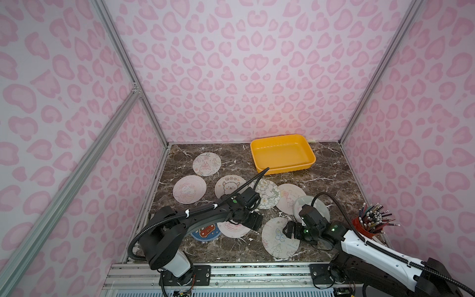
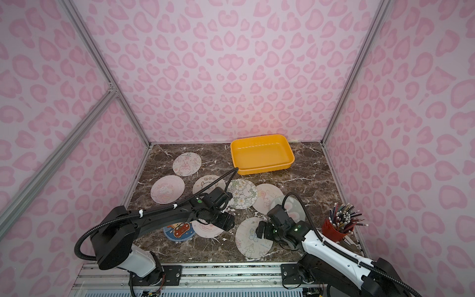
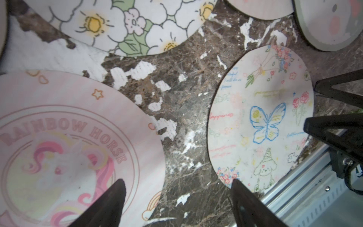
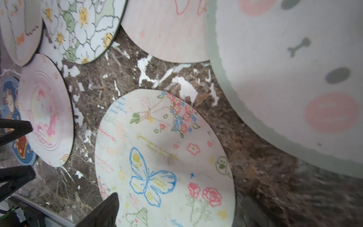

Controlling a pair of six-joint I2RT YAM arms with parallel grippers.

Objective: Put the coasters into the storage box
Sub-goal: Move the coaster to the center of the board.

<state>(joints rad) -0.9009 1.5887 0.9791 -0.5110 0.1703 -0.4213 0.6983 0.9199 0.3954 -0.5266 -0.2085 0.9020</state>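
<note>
Left wrist view: left gripper [image 3: 176,196], jaws apart, straddles horse coaster [image 3: 59,147] at its rim (thin, light, probably stiff); pinch there. Right gripper [image 1: 286,230] gapes.

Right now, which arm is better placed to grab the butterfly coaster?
Right. The right hand is open with its fingertips at the rim of the butterfly coaster. The left hand straddles the gap between that coaster and the rainbow horse coaster, centred on neither.

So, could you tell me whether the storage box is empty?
Empty: in both top views the storage box shows only bare yellow floor; the coasters lie on the table.
</note>
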